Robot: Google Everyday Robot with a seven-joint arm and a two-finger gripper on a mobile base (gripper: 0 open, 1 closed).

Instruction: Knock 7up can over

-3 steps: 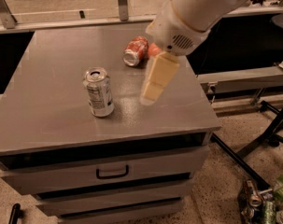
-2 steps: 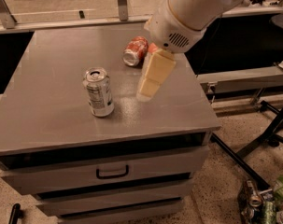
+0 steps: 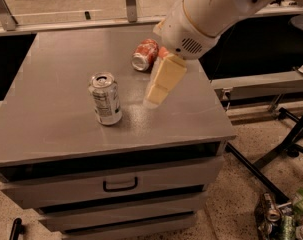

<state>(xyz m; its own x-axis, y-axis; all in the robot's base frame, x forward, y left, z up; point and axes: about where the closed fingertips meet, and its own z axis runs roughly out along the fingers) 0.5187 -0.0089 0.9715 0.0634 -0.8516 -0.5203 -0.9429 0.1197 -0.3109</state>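
Now 7up can (image 3: 105, 99) stands upright left of gripper (image 3: 155, 96); its open-or-closed state cannot be told; sweep leftward, strike high.

gripper (image 3: 154, 98) — right of 7up can (image 3: 105, 99)

Place: a robot test lab or workshop, as far as I can tell.
My end effector (image 3: 153, 100): hangs low over the right half of the grey surface (image 3: 51, 129).
Surface: the top of a grey metal drawer cabinet (image 3: 156, 176), with a black handle (image 3: 120, 185) below my end effector.
Floor (image 3: 241, 204): hard and speckled, below and right of my end effector.
Clutter: a heap of cans (image 3: 276, 219) on that floor, far down to the right.
Fittings: black stand legs (image 3: 288, 136) to the right, metal posts (image 3: 131, 1) beyond.
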